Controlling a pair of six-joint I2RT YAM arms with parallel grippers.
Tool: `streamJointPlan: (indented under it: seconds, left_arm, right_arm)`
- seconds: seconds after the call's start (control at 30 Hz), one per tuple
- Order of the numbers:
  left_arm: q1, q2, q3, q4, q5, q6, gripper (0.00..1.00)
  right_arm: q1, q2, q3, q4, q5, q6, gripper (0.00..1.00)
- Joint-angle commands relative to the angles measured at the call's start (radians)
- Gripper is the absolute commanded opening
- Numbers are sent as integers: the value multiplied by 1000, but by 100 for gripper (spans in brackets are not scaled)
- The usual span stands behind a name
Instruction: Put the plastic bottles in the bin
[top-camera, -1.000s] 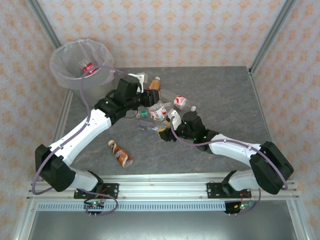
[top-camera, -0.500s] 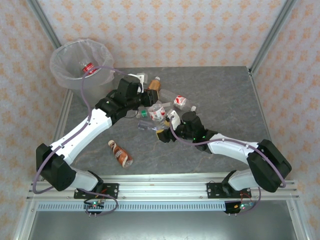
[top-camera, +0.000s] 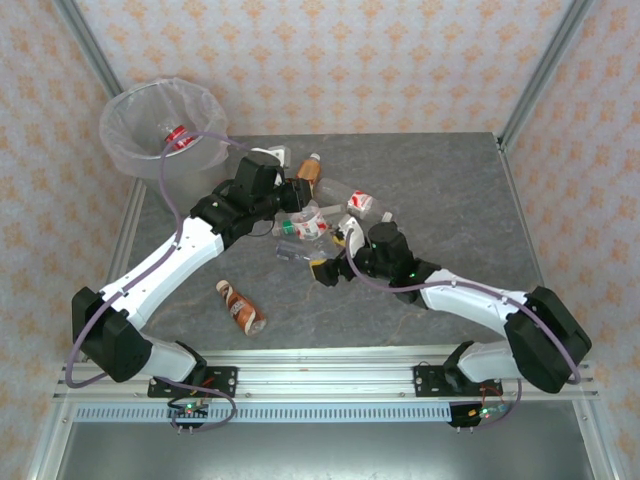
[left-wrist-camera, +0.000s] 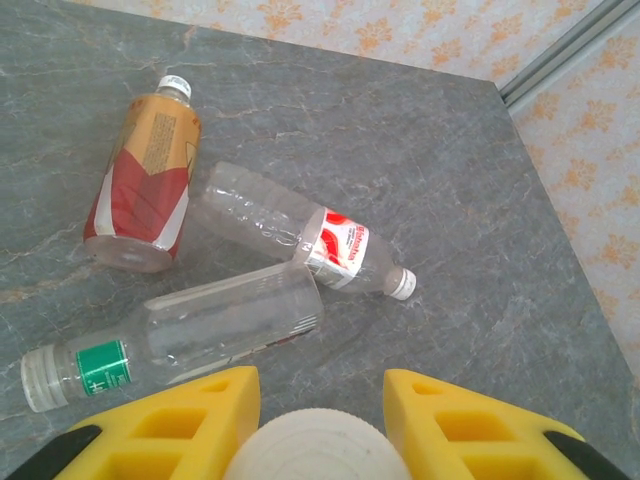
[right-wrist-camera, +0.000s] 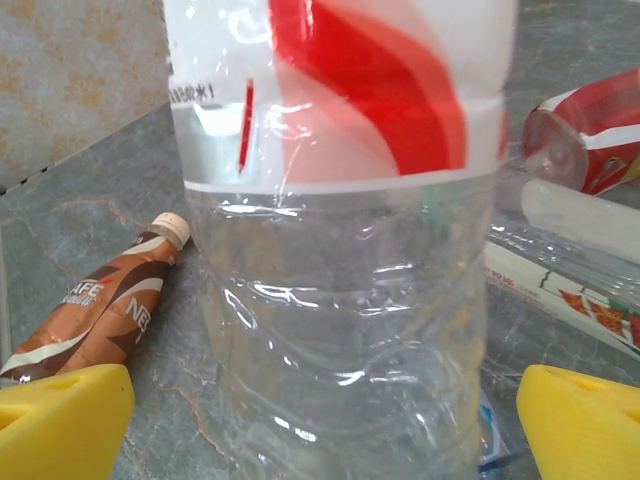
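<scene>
My left gripper (left-wrist-camera: 318, 400) is shut on the white cap (left-wrist-camera: 315, 450) of a clear plastic bottle with a red-and-white label (top-camera: 311, 222), held near the middle of the table. That bottle (right-wrist-camera: 340, 250) stands upright between the wide-open fingers of my right gripper (right-wrist-camera: 320, 400), which do not touch it. My right gripper (top-camera: 335, 252) sits just right of my left gripper (top-camera: 297, 200). The bin (top-camera: 130, 140) stands at the far left corner with a red-labelled bottle (top-camera: 177, 135) inside.
Loose bottles lie around the grippers: an orange-and-red one (left-wrist-camera: 145, 185), a clear red-and-white one (left-wrist-camera: 310, 235), a green-labelled one (left-wrist-camera: 180, 335) and a brown one (right-wrist-camera: 100, 295). The brown bottle (top-camera: 240, 306) lies towards the near left. A metal post (top-camera: 545, 70) stands far right.
My right gripper has opened wide off the red-and-white bottle. My left gripper has closed on its cap. Both arms have barely shifted.
</scene>
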Motion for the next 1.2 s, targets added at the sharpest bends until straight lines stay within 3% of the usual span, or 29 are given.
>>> streamJointPlan:
  seconds: [0.0, 0.4, 0.7, 0.93, 1.17]
  left_arm:
    - [-1, -21, 29, -14, -43, -9, 0]
    - [38, -36, 19, -25, -65, -32, 0]
    - [81, -71, 25, -28, -85, -24, 0]
    - [136, -101, 68, -45, -135, 13, 0]
    - [169, -96, 168, -78, -277, 101, 0]
  right_arm:
    - [4, -38, -12, 0, 109, 91, 99]
    - [4, -106, -11, -26, 384, 246, 99]
    - [4, -153, -20, -5, 505, 301, 99]
    - [4, -196, -34, -28, 587, 304, 99]
    - [3, -279, -113, 28, 740, 347, 99]
